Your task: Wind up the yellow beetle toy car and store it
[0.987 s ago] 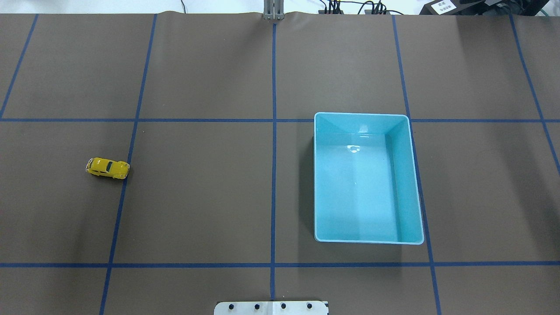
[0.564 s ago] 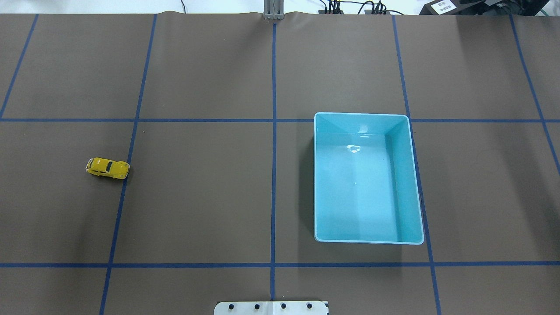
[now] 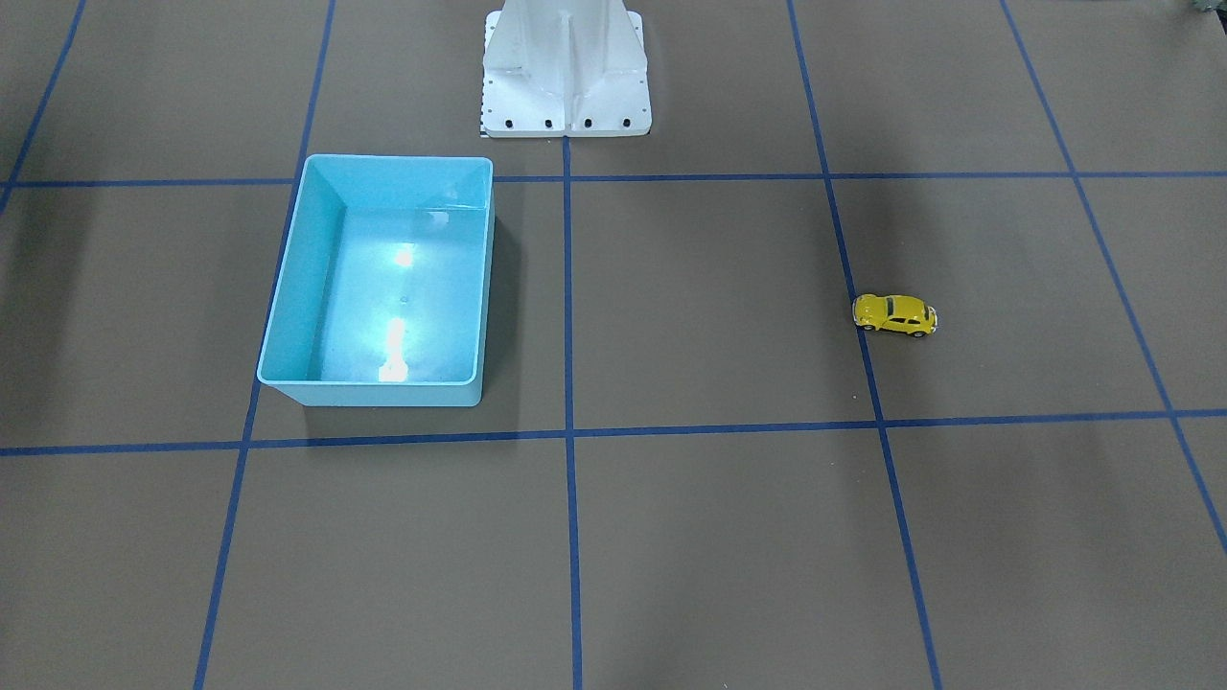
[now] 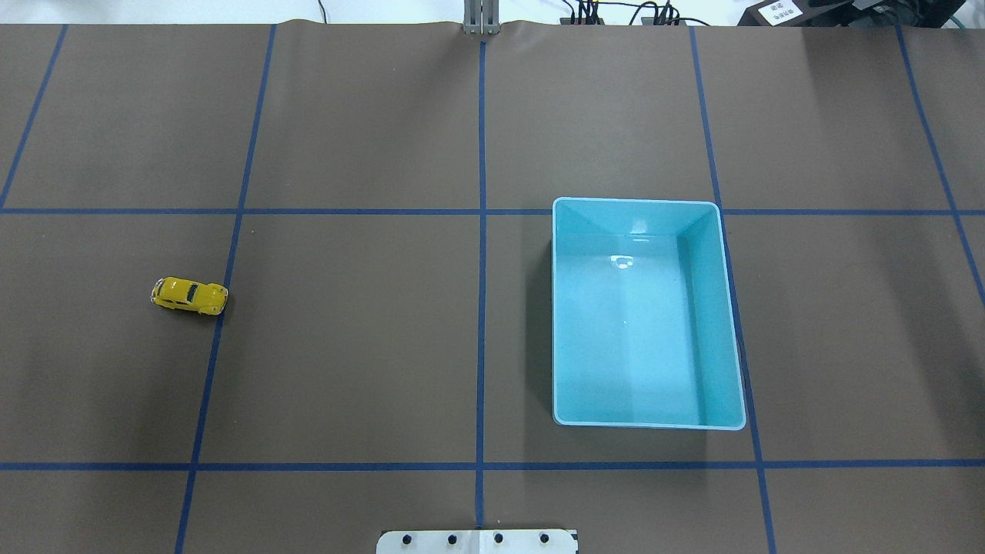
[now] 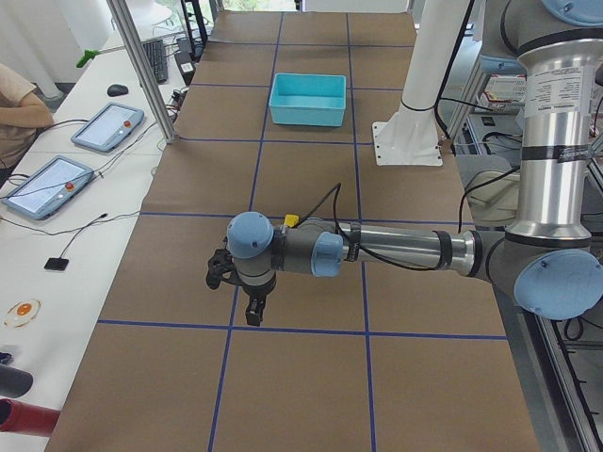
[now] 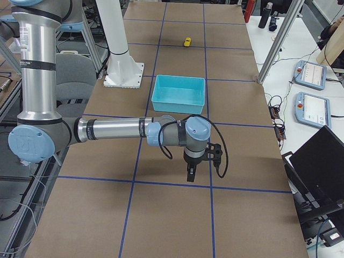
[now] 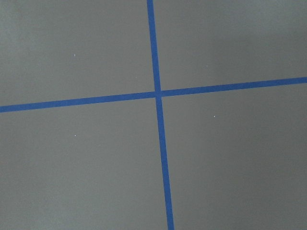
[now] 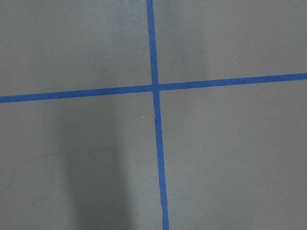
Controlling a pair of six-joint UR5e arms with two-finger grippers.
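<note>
The yellow beetle toy car [image 4: 189, 295] stands on its wheels on the brown mat, far left, touching a blue tape line; the car [image 3: 894, 314] lies at the right in the front-facing view. An empty light-blue bin [image 4: 712, 323] sits right of centre. My left gripper [image 5: 252, 306] hangs high over the mat at the table's left end, short of the car [image 5: 291, 221]. My right gripper [image 6: 191, 172] hangs over the right end, past the bin [image 6: 178, 91]. Neither shows well enough here, so I cannot tell if they are open or shut. Both wrist views show only mat and tape.
The robot's white base plate [image 4: 477, 541] sits at the near middle edge. Blue tape lines grid the mat. Beside the table are tablets [image 5: 105, 127], a person's arm [image 5: 19, 104], a metal post [image 5: 141, 71] and a laptop [image 6: 322, 166].
</note>
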